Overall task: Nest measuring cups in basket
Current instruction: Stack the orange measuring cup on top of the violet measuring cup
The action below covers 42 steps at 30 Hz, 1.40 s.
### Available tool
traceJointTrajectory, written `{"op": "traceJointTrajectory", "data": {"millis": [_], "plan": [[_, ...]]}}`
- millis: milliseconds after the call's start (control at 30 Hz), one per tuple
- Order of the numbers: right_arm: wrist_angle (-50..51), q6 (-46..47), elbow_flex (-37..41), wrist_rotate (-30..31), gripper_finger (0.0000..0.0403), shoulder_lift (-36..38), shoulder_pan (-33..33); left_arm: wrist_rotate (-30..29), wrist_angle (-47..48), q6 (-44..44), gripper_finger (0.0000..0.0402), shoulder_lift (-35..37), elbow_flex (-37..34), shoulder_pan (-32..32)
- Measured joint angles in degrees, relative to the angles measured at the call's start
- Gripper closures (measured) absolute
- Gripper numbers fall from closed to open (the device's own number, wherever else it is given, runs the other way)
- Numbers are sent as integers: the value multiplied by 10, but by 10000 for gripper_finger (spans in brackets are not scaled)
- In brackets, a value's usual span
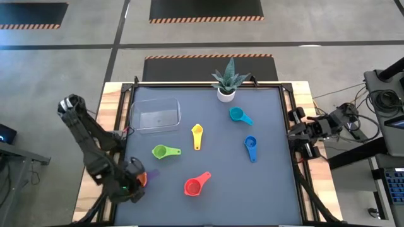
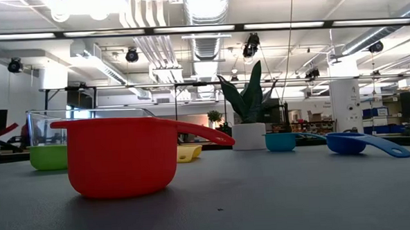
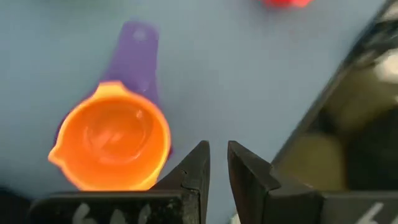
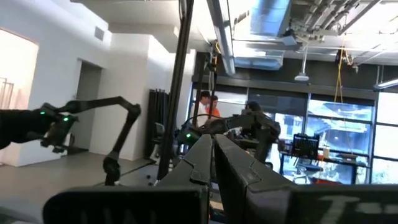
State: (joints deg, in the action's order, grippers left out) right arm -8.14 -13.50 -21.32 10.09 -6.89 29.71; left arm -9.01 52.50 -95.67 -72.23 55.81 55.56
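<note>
Orange cup (image 3: 111, 140) just beside left gripper (image 3: 218, 163); nested on purple cup (image 3: 135, 56)

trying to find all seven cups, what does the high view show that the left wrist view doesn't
Only the high view shows the clear basket, the potted plant, the right gripper parked at the table's right edge, and the green, yellow, teal and blue cups.

Only the left wrist view shows clearly that the orange cup sits nested in the purple cup.

Both show the red cup, the left gripper and the dark table.
</note>
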Motion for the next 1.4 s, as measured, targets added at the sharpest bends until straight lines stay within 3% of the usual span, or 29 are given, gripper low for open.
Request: {"op": "traceJointTrajectory", "data": {"millis": [167, 300, 433, 867, 1100, 1400], "plan": [[-2, 0, 0, 20, 394, -8, 0, 118, 0, -20, 363, -32, 1, -12], [-2, -1, 0, 20, 394, -8, 0, 169, 12, -107, 363, -40, 11, -9], [-2, -7, 0, 20, 394, -8, 0, 204, 81, -120, 363, -68, 11, -3], [-3, -10, 0, 20, 394, -8, 0, 246, 113, -39, 363, -139, 27, -2], [-3, -11, 0, 20, 394, -8, 0, 245, 229, -36, 364, -139, 44, 10], [-3, -12, 0, 20, 394, -8, 0, 187, 223, -56, 364, -143, 37, 10]]}}
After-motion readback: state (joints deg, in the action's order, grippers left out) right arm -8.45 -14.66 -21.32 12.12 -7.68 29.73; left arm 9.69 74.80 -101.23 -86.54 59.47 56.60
